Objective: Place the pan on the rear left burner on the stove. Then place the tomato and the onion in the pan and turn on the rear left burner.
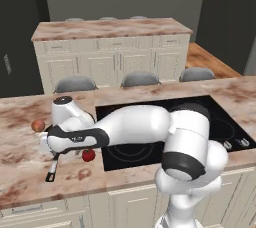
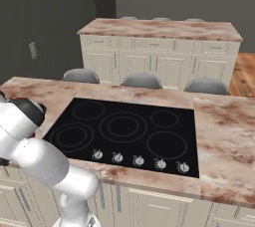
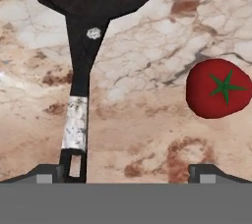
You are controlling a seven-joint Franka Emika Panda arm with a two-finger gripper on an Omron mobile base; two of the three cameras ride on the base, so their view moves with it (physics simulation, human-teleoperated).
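Marble counter (image 1: 25,172) fills the lower left of the left base view, and the white arm reaches across it from the lower right toward the left edge. The stove (image 1: 150,152) lies at centre right as a black glass slab with knobs at its right end. Left of the stove, the tomato (image 1: 88,155) sits on the counter just under the arm's wrist, and the onion (image 1: 38,125) rests further left, near the frame's left edge. The pan (image 1: 52,169) shows mostly as its thin handle, pointing down toward the lower left below the hand; the bowl is hidden behind the arm. The gripper itself is hidden here.

From the right base view, the stove spreads across the middle of the frame, with the rear left burner (image 2: 88,110) a thin grey ring at its upper left corner and bare. A row of knobs (image 2: 139,161) runs along the near edge.

Seen from the hand view, the gripper (image 3: 128,174) stands spread wide and holds nothing. The pan's bowl is at the top left, its handle running down to the left fingertip. The tomato lies at the right edge on the counter, stem up.
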